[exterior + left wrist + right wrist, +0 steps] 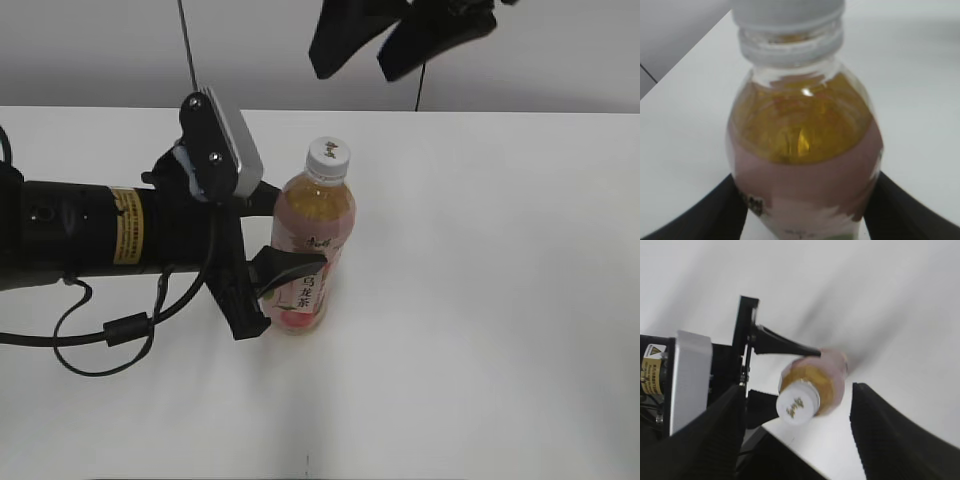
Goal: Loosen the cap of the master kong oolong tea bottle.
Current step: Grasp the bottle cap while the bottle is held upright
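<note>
The bottle (311, 255) is held, leaning slightly, above the tabletop (480, 300), a little left of the middle in the exterior view, with the cap (328, 155) on its top. The left arm (90, 235) reaches in from the left edge, lying roughly level above the tabletop, and the left gripper (275, 250) sits around the bottle's lower body: one of its fingers (290, 265) crosses the front of the bottle, the other is behind it. In the left wrist view a finger (705, 215) lies against each side of the bottle (805, 150). The right gripper (385, 40) hangs high above and behind the bottle, well apart from it; in the right wrist view the cap (797, 402) lies between its two spread fingers (890, 435), far below.
</note>
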{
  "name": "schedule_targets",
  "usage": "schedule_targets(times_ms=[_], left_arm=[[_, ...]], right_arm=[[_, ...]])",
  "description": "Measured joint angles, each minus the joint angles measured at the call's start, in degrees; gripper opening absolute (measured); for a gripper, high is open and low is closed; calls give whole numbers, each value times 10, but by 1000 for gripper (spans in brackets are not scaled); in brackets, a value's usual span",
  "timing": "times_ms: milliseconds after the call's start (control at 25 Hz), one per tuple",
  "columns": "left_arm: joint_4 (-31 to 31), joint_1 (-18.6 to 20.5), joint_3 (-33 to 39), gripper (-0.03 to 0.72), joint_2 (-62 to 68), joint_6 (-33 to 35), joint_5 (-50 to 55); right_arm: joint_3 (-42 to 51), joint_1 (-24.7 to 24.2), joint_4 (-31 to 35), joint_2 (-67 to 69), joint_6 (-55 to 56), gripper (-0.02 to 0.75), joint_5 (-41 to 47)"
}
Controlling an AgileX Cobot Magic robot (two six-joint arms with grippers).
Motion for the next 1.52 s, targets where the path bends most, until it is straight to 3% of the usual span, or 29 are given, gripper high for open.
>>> schedule_targets(times_ms=[200, 480, 880, 1520], left_arm=[[1, 0, 0, 421, 0, 0, -4], [5, 0, 0, 421, 0, 0, -4], [12, 0, 0, 421, 0, 0, -4], [12, 0, 0, 421, 0, 0, -4]], right_arm=[[0, 0, 23, 13, 169, 494, 33], [0, 3, 53, 38, 258, 494, 37], [0, 16, 3, 62, 291, 494, 37], [0, 18, 4, 65, 293, 468, 37]])
